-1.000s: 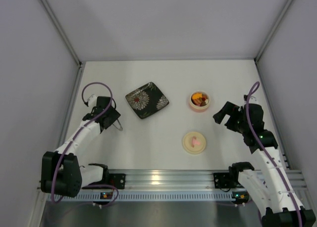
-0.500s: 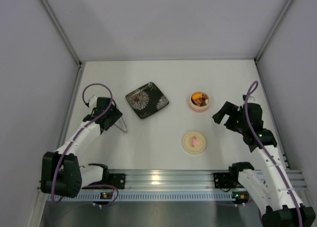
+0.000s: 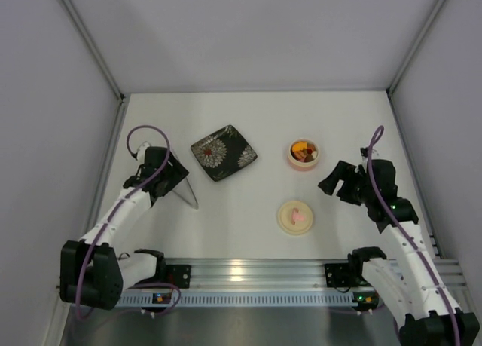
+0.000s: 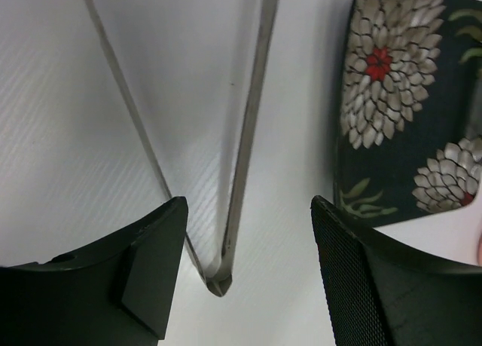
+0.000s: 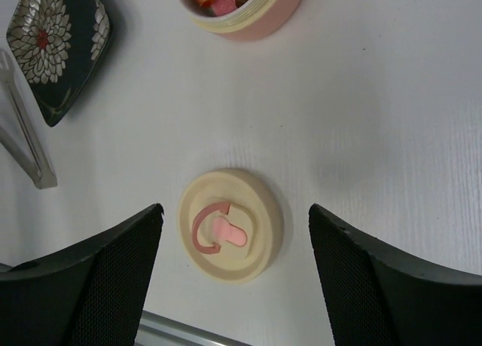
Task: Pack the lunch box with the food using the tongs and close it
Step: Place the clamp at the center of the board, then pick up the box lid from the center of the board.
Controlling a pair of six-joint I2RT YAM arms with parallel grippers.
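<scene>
right gripper (image 3: 333, 183) hanging wide over cream disc lid with pink knob (image 5: 230, 225) | looking light, rigid, slick: knob likely best hold | left gripper (image 4: 248, 210) gaping astride silvery metal tongs (image 4: 252, 135)

White arms (image 3: 119, 208), black joints (image 3: 92, 274) — purple cables (image 3: 140, 129) looping along each.

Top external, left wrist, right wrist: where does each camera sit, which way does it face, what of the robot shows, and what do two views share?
Top external: above and behind the left arm and right arm, looking down on the table; both show.
Left wrist: on the left arm, facing down at the tongs; the open left gripper frames them.
Right wrist: on the right arm, facing down at the lid; the open right gripper frames it.
Shared: both wrist views show the floral plate and tongs.
</scene>
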